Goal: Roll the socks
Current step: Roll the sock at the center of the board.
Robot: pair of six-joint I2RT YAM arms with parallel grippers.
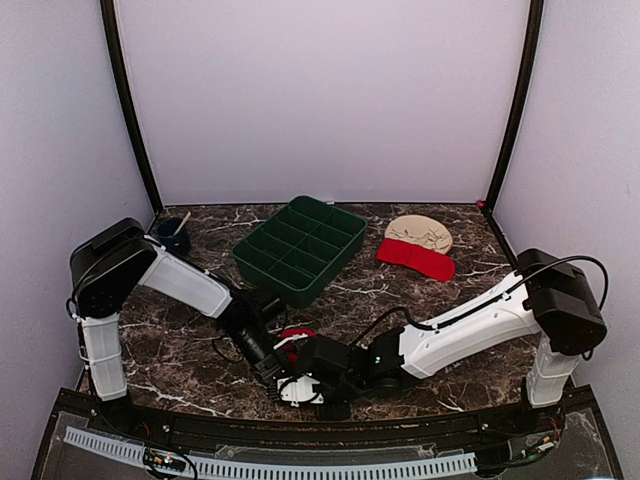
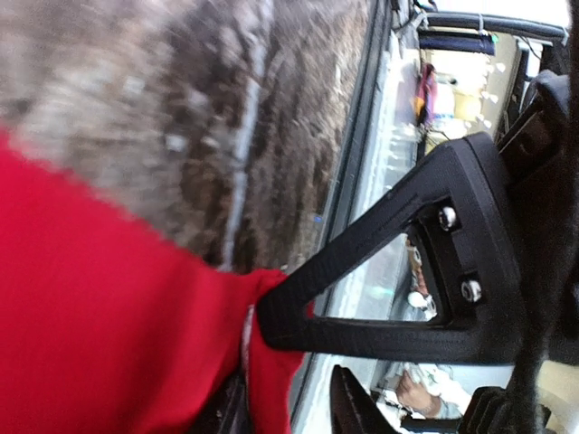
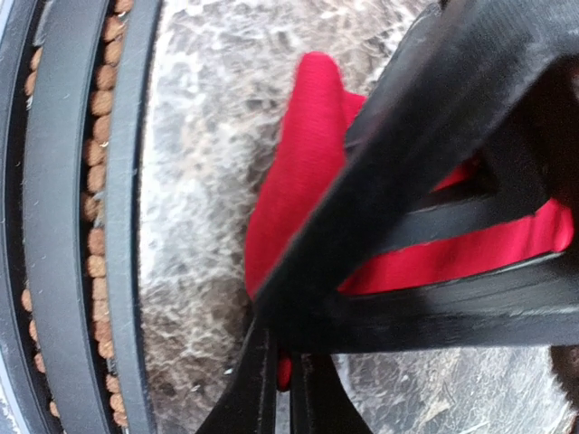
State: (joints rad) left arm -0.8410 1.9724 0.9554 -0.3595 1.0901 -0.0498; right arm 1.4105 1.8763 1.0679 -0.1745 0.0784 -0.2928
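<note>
Counting one dark marble table (image 1: 450, 292) and two arms: left arm (image 1: 185, 283) and right arm (image 1: 470, 325), both reaching in to the centre of the near edge.

One green tray (image 1: 300, 250), divided into compartments, sits mid-table toward the back. Cell count isn't clear from the top view.

One beige cloth (image 1: 420, 232), domed and creased, back right.

Two red socks:
- Far sock (image 1: 415, 259) lies flat, touching the front of the beige cloth, well apart from both arms.
- Near sock (image 1: 296, 334) is bunched on the table between the two wrists, just in front of the tray's near corner. From above the arms hide most of it.

One dark blue cup (image 1: 170, 238), back left, with one thin stick (image 1: 181, 223) leaning in it.

Left end effector (image 2: 298, 348): fingers (image 2: 362, 262) apart, with a gap showing between them. The upper fingertip touches the near sock's fabric.

Right end effector (image 3: 282, 357): tips together, with a sliver of the near sock's red fabric clamped between them. The rest of that sock is spread on the marble behind the fingers.
</note>
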